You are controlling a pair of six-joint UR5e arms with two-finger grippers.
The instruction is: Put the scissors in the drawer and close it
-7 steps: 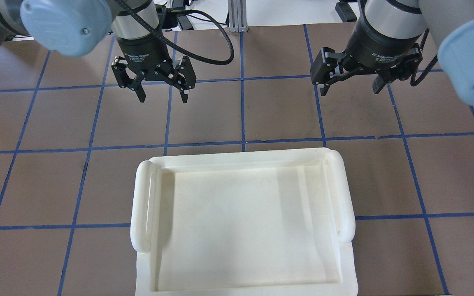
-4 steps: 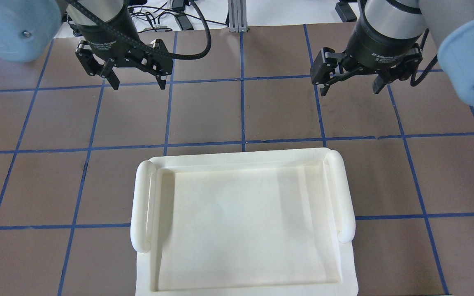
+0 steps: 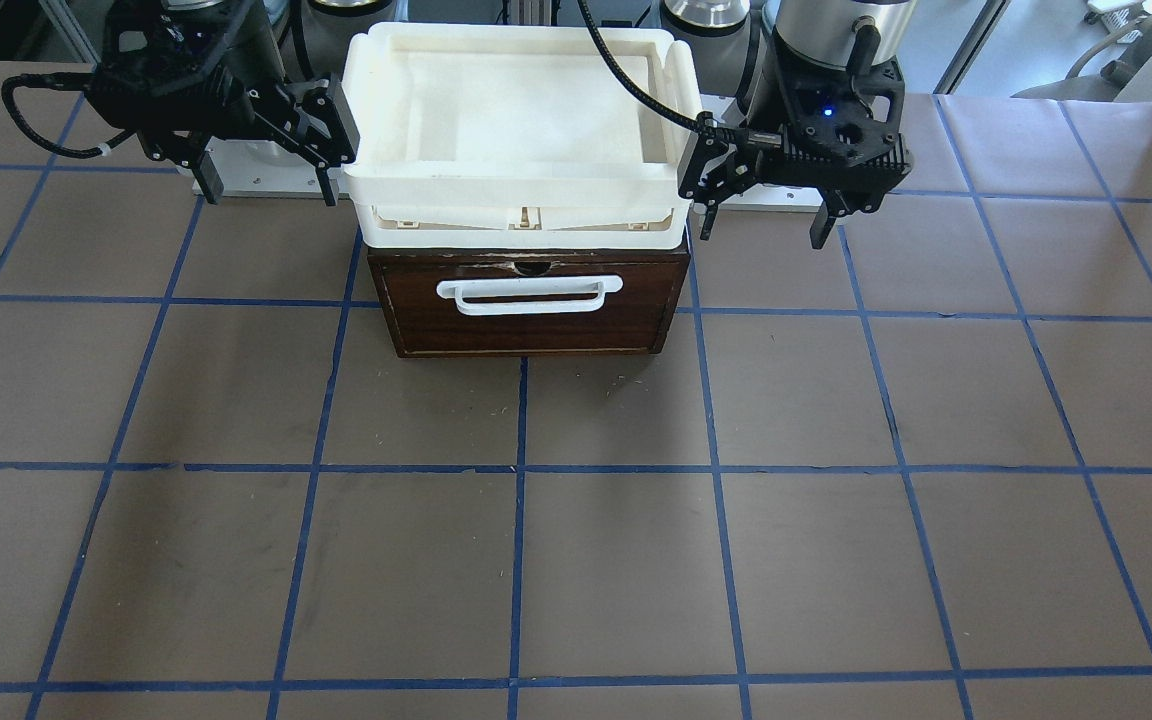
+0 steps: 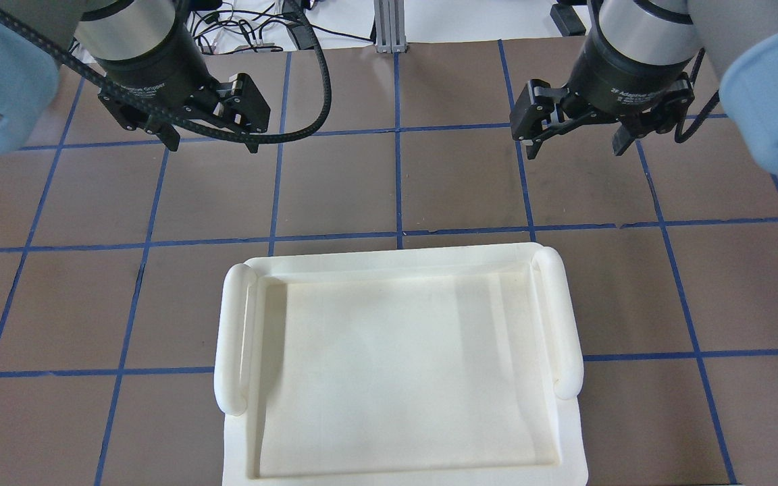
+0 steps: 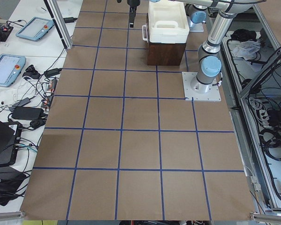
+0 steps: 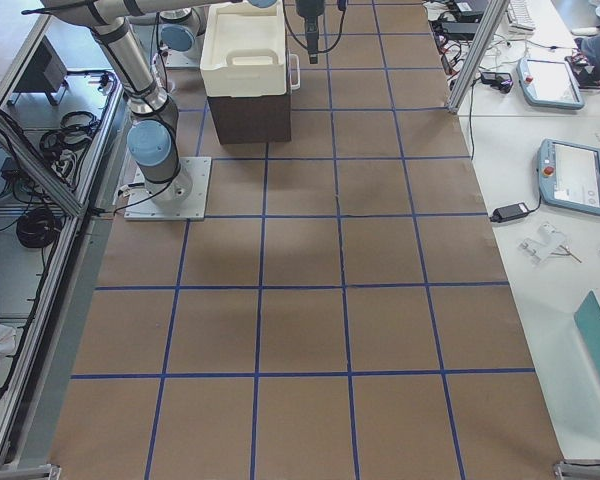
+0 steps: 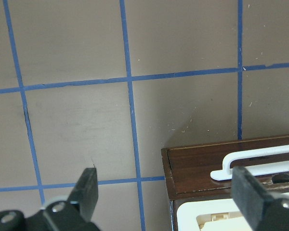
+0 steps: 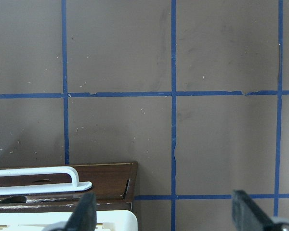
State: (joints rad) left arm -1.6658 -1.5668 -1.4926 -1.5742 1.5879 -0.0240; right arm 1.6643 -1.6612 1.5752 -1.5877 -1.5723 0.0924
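Note:
The scissors show in no view. The drawer (image 3: 531,305) has a dark brown front with a white bar handle (image 3: 529,294) and sits shut in its small dark cabinet. It also shows in the left wrist view (image 7: 197,166) and the right wrist view (image 8: 106,178). My left gripper (image 4: 212,145) is open and empty above the table, off the cabinet's left side; it also shows in the front-facing view (image 3: 764,228). My right gripper (image 4: 575,150) is open and empty off the cabinet's right side, and shows in the front-facing view (image 3: 269,190).
A white plastic tray (image 4: 234,337) lies empty on top of the cabinet and hides it from overhead. The brown table mat with its blue tape grid (image 3: 576,560) spreads in front of the drawer. Tablets and cables (image 5: 18,61) lie beyond the table's far edge.
My left gripper has moved to the left and back, away from the table's middle, still open. My right gripper has not moved.

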